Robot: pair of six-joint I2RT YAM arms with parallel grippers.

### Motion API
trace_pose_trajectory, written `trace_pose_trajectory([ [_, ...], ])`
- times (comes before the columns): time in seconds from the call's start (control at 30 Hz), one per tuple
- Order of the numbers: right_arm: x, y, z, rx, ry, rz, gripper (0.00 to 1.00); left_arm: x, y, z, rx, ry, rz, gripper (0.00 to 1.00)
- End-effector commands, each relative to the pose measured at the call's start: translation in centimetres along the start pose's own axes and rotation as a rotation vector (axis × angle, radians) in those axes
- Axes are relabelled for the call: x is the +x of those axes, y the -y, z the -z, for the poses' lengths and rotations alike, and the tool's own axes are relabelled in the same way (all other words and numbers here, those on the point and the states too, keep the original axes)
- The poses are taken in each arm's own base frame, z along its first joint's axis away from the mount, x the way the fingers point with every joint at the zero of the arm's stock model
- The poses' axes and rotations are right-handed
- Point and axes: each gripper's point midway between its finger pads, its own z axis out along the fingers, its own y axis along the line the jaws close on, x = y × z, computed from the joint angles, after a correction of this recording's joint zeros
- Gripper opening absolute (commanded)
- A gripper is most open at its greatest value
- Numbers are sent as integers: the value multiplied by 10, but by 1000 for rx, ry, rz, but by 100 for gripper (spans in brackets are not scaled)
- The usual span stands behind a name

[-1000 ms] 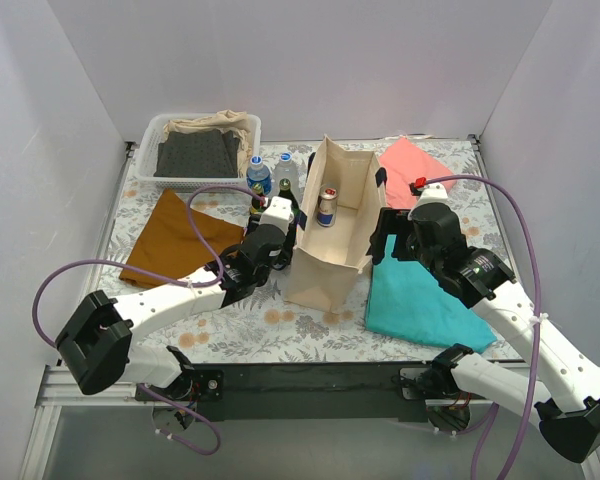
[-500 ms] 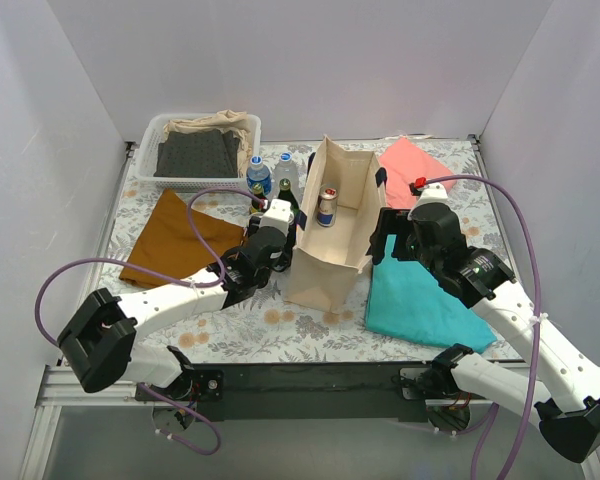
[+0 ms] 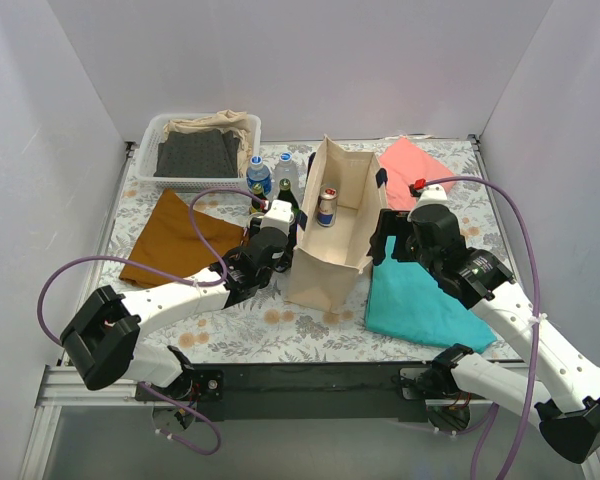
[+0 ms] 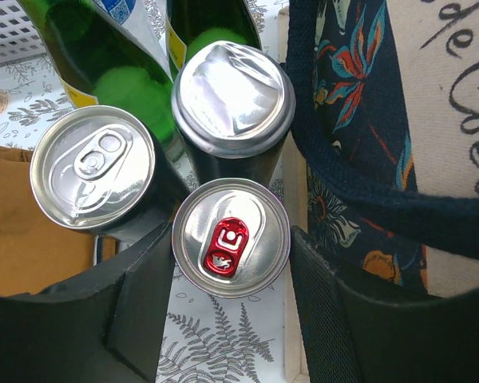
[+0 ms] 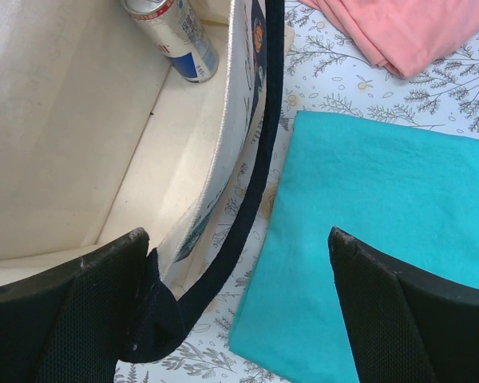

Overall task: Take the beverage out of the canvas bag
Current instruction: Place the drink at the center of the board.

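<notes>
My right tool (image 5: 235, 235) gapes wide astride the canvas bag's (image 5: 80, 144) right wall. The upright red-and-blue can (image 5: 172, 32) stands inside, ahead and leftward, nearest this arm. My left tool (image 4: 230, 247) clasps a red-tabbed can (image 4: 230, 231) outside on the bench (image 4: 223, 343).

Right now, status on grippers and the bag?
Left gripper shut on red-tab can, outside bag. Right gripper open, astride bag rim. One blue can in bag, far end. Bottles, cans crowd left gripper.

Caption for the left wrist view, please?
Left claw grips a red-tab can beside two other cans, green bottles and the bag.
</notes>
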Motion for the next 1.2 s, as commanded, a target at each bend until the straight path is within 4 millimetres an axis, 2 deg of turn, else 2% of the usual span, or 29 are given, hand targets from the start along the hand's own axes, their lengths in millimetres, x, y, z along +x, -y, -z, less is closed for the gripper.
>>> trace_pose_trajectory([
  [0.0, -5, 2, 1, 9, 22, -10, 98, -34, 2, 5, -3, 88, 64, 29],
  [0.27, -6, 3, 2, 11, 28, -10, 98, -45, -6, 11, -39, 110, 60, 43],
  [0.5, -6, 2, 1, 8, 24, -12, 98, -66, -9, 21, -32, 149, 85, 51],
  [0.63, -5, 1, 1, 2, 22, -14, 98, -68, -7, 20, -27, 151, 82, 53],
  [1.0, -6, 2, 3, 3, 30, -13, 98, -46, 1, 10, -8, 97, 94, 53],
  [1.17, -7, 2, 4, 1, 31, -13, 98, -43, 6, 8, 5, 87, 100, 58],
])
